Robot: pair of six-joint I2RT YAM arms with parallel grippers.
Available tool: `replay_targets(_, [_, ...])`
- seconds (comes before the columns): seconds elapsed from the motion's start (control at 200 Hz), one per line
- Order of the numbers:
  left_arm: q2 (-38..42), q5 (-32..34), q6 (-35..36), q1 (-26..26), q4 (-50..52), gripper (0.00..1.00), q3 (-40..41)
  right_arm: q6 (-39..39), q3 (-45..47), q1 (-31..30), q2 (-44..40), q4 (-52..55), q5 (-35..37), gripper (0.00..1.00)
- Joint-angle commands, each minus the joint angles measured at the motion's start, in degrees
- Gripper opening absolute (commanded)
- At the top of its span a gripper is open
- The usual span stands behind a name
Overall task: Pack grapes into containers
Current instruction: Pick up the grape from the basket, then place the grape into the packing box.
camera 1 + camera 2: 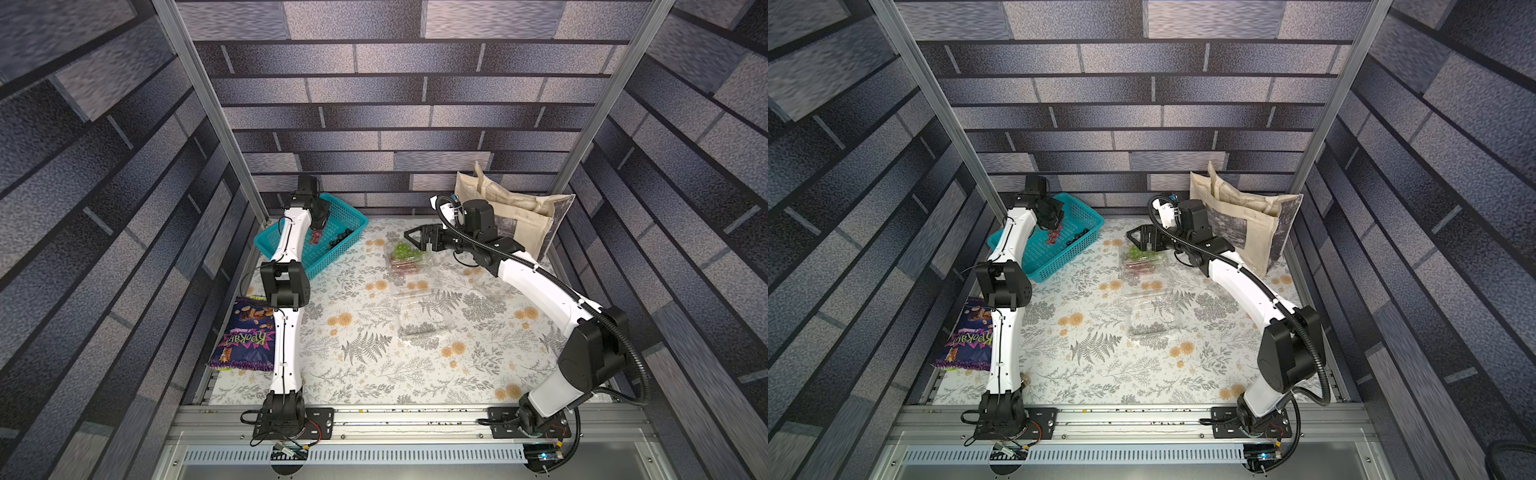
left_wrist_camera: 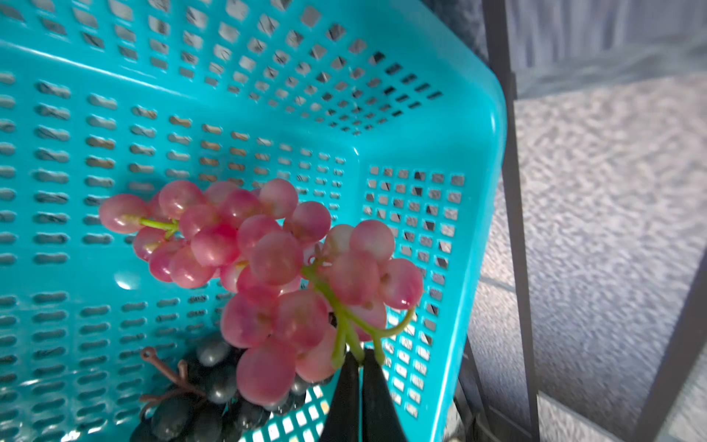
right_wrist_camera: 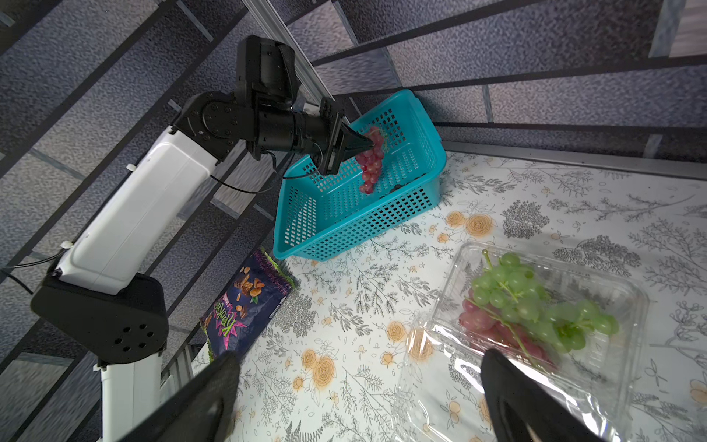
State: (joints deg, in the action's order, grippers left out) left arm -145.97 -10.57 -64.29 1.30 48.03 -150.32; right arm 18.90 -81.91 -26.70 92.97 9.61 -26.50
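Grapes (image 3: 528,302) are partly packed, and I judge the step in hand to be fetching another bunch. Nearest the robot's base, on the floral table (image 1: 374,374), an empty container (image 1: 422,318) sits with nothing in it. Just beyond it, the filled container (image 3: 627,294) holds a green bunch (image 3: 535,306) lying on a packed red bunch (image 3: 478,319); its lid looks open. The right pincer (image 3: 359,358) hangs by this container with its jaws spread wide, holding nothing.

Farther back, at the teal basket (image 1: 349,216) near the rear wall, the left pincer (image 2: 361,358) is clamped tight on the green stem of a hanging red bunch (image 2: 267,260). That bunch dangles over the basket's inside, and a black bunch (image 2: 202,386) lies on the basket floor below it.

The next move calls for raising the hanging bunch above the basket wall so no grape snags on the rim. It then has to be carried across the table to a container, and the empty one looks the roomier choice. A grip on the stem alone lets the bunch swing, so slow travel and a low release seem wise.
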Motion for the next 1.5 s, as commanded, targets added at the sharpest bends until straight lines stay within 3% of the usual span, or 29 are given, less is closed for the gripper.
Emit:
replay_targets(0.0, [6.3, -5.5, 5.1, 0.7, 3.1, 0.0, -3.1, 1.0, -1.4, -0.8, -1.7, 4.9, 1.4, 1.0])
replay_targets(0.461, [15.9, -11.8, 15.9, -3.5, 8.9, 0.0, -5.9, 3.6, 3.4, -1.8, -7.7, 16.5, 9.8, 1.0])
replay_targets(0.686, [20.7, -14.0, 17.4, -9.1, 11.1, 0.0, -5.9, 6.5, 10.4, -1.8, -13.1, 19.8, 14.4, 1.0])
replay_targets(1.022, [27.7, -14.0, 18.5, -21.9, 12.8, 0.0, -2.6, 8.8, 19.0, -1.8, -22.7, 23.9, 19.0, 1.0])
replay_targets(1.152, [32.4, -14.4, 17.7, -27.7, 7.8, 0.0, 7.8, 8.9, 20.3, -1.7, -25.8, 25.9, 20.1, 1.0])
replay_targets(1.342, [43.7, -17.4, 9.2, -32.5, -14.0, 0.0, 38.5, 9.1, 25.2, -1.8, -31.2, 27.9, 22.3, 1.0])
replay_targets(1.498, [48.4, -15.0, 7.6, -36.1, -20.5, 0.0, 52.8, 9.4, 28.4, -1.7, -33.4, 28.1, 22.1, 1.0])
